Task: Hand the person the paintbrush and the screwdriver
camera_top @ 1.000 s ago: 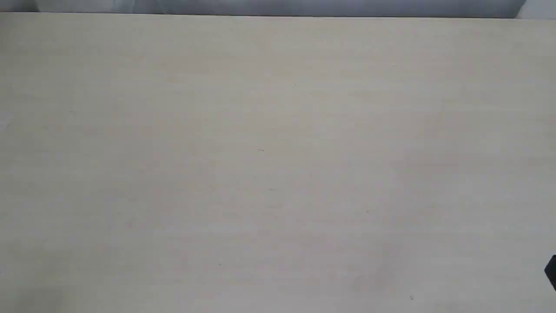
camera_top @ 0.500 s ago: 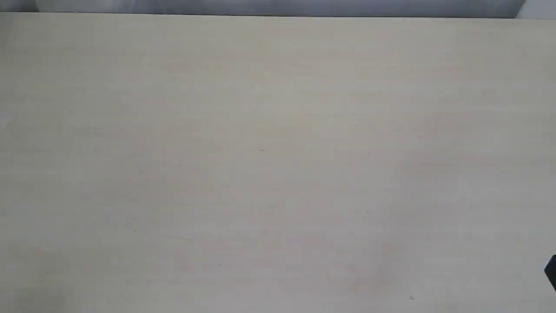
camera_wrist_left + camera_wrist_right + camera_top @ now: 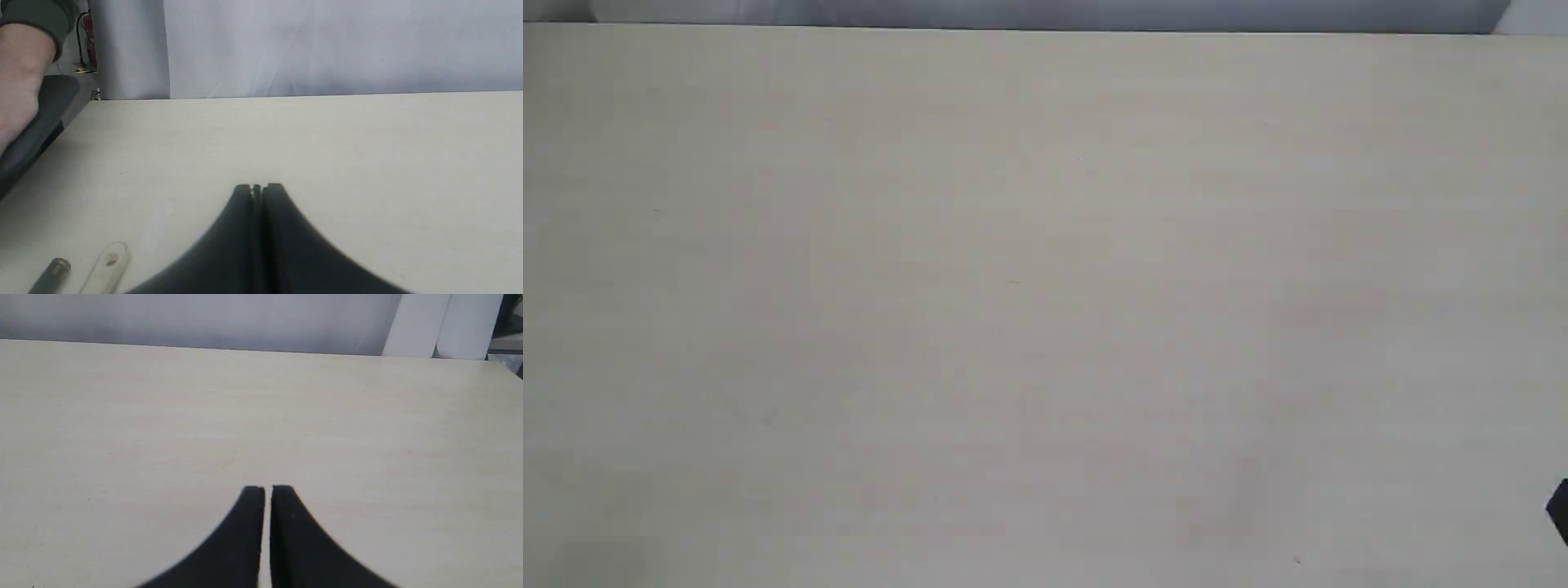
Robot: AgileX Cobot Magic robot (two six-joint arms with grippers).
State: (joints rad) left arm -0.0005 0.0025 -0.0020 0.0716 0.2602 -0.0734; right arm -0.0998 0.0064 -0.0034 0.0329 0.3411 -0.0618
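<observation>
On the pale counter, your left end effector and right end effector sit closed on nothing, while the light, stiff paintbrush and slim screwdriver lie side by side toward the edge by the person, each probably best pinched mid-handle.

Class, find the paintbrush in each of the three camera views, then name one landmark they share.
Left wrist view: the paintbrush, holed handle end only, lies on the table beside the screwdriver, on the side of the left claw nearer the person's hand.
Exterior view: not in it.
Right wrist view: not in it.
Shared landmark: the table's far edge against the grey backdrop.
</observation>
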